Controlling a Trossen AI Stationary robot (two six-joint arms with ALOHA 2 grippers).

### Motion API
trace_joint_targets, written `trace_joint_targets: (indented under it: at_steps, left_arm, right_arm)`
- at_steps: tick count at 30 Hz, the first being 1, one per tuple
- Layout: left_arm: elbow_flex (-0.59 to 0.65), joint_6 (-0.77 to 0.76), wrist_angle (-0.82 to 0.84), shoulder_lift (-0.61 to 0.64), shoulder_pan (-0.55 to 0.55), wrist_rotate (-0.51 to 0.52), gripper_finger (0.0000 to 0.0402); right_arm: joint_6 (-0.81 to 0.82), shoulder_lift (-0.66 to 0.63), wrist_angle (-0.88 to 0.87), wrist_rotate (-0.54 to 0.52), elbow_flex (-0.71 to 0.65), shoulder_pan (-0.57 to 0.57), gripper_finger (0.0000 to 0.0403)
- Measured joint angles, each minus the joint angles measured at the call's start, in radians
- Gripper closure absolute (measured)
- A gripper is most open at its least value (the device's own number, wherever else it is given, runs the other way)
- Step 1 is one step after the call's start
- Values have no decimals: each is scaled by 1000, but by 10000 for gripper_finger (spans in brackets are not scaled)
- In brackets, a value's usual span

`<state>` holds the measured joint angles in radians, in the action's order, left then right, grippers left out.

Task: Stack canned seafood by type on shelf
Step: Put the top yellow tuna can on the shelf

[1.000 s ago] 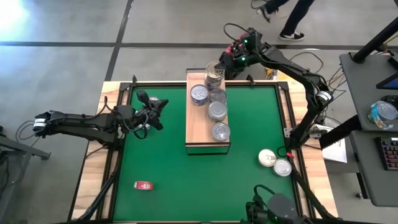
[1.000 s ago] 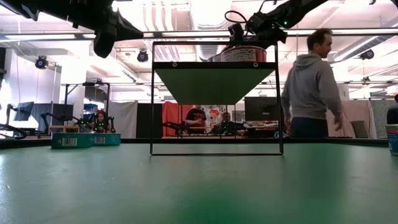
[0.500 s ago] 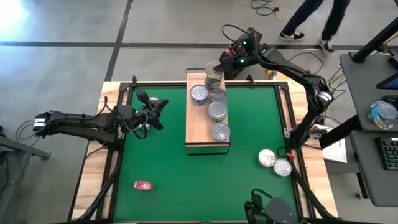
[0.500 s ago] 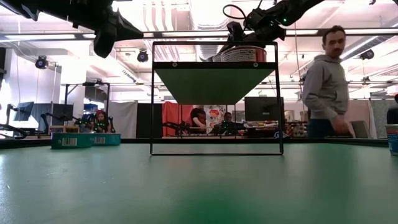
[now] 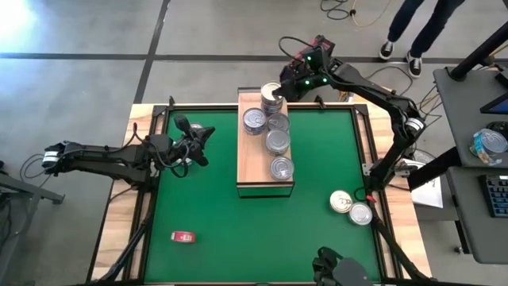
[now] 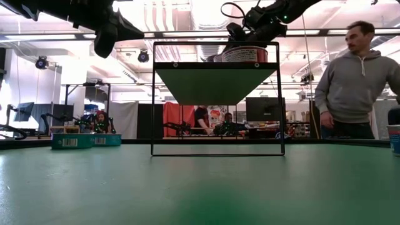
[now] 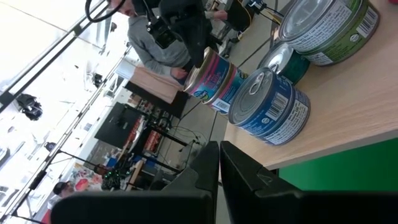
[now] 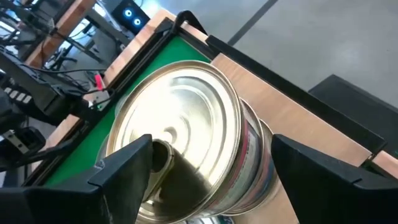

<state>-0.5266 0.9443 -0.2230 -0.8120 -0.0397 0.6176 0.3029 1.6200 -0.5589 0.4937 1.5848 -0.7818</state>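
The shelf [image 5: 252,165] stands on the green mat and carries several tins of canned seafood. Single tins [image 5: 282,168] and stacks of two sit along it, and a stack [image 5: 272,95] stands at its far end. My right gripper [image 5: 275,89] reaches over that stack from the far right, slanting down. Its open fingers stand on either side of the silver-lidded top tin [image 8: 180,130]. Two more tins [image 5: 341,201] [image 5: 360,213] lie on the mat at the near right. My left gripper [image 5: 205,137] hangs shut over the mat left of the shelf, holding nothing. My right gripper has one finger [image 8: 134,165] in front of the top tin's lid rim and the other [image 8: 305,165] beside its labelled wall [image 8: 255,155]. Whether either finger touches the tin, I cannot tell. The tin sits level on the tin below it.
A small red flat object [image 5: 182,236] lies on the mat at the near left. A person [image 6: 353,75] stands beyond the table's far right corner. The mat [image 5: 206,206] between the left arm and the shelf is bare.
My right gripper has rolled about its own line while staying over the far-end stack, its fingers as wide apart as before. The stack's top tin has shifted a little; the other tins have kept still. The person behind the table has walked toward the right.
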Motion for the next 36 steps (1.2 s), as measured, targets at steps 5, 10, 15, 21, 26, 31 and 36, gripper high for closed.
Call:
trace_joint_targets:
  at_steps: [5,10,15,21,26,31,36]
  left_arm:
    - [0,-5,1,0,0,0,401]
    - [0,-11,1,0,0,0,401]
    - [0,-11,1,0,0,0,401]
    - [0,-20,3,0,0,0,401]
    - [0,-29,4,0,0,-7,401]
    - [0,-37,5,0,0,-11,401]
    - [0,-64,4,0,-3,-114,401]
  right_arm:
    - [-8,-9,3,-21,0,0,90]
    - [-14,-41,11,-61,0,-2,90]
    - [-15,-63,11,-72,0,2,90]
    - [-105,-110,17,-171,0,42,90]
    - [-212,-170,14,-395,0,119,90]
    - [-327,-205,6,-450,0,195,90]
    - [-302,-219,-46,-585,0,250,90]
